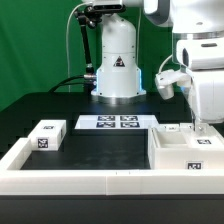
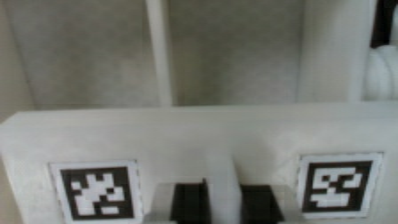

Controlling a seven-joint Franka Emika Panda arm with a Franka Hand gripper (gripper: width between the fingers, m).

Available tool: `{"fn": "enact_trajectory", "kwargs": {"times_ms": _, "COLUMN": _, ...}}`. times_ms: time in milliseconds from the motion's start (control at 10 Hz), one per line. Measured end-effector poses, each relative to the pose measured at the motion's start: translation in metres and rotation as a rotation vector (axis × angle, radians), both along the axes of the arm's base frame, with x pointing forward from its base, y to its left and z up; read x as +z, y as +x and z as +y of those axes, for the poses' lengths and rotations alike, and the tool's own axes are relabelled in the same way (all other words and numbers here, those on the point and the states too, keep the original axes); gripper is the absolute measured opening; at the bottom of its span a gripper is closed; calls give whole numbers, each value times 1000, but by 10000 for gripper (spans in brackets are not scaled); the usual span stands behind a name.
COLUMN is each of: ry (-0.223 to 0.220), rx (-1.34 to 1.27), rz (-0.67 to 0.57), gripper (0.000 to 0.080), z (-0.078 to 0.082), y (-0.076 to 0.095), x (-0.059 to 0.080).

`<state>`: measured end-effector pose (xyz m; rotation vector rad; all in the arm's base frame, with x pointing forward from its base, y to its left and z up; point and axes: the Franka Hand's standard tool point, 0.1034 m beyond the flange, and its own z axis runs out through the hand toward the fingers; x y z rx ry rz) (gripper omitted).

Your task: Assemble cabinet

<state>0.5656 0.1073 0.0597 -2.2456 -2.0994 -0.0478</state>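
Exterior view. The large white plastic cabinet (image 1: 187, 150), an open-topped box with inner compartments and small black-and-white tags on its front face, sits on the black surface (image 1: 100, 148) at the exterior view's right, just behind the long low white border wall (image 1: 90, 183) that runs along the near edge. The white robot arm (image 1: 200, 60) comes down from the top right directly over the cabinet; its fingers (image 1: 197, 128) are at the box's tagged top panel, right of the open compartment. From this angle the fingertips are hidden by the arm and the box wall, so contact cannot be judged here. A small white tagged block (image 1: 48, 135) lies well apart at the exterior view's left, beside the border wall's left end. The flat white marker board (image 1: 115, 122) with four tags lies at the middle back of the surface, in front of a white conical robot base (image 1: 117, 62). Green backdrop behind.

Wrist view. Picture blurred. A white cabinet wall (image 2: 196, 135) fills the middle of the frame, carrying two square black-and-white tags (image 2: 95, 189). Two dark fingers (image 2: 191, 203) stand close together in front of that wall, between the two tags. Fingers drawn together, nearly shut; whether they pinch a thin part of the cabinet cannot be told. Pale vertical panels of the cabinet interior show beyond the wall.
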Motion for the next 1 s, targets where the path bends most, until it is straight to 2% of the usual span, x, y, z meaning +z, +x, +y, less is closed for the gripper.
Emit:
{"fn": "enact_trajectory", "kwargs": {"times_ms": 200, "ry": 5, "rx": 1, "rz": -11, "gripper": 70, "z": -1, "y": 10, "x": 0}}
{"fn": "enact_trajectory", "kwargs": {"times_ms": 800, "ry": 6, "rx": 8, "rz": -10, "gripper": 70, "z": -1, "y": 11, "x": 0}}
{"fn": "enact_trajectory", "kwargs": {"times_ms": 900, "ry": 6, "rx": 8, "rz": -10, "gripper": 143, "z": -1, "y": 11, "x": -1}}
{"fn": "enact_trajectory", "kwargs": {"times_ms": 1000, "ry": 6, "rx": 7, "rz": -10, "gripper": 282, "z": -1, "y": 11, "x": -1}}
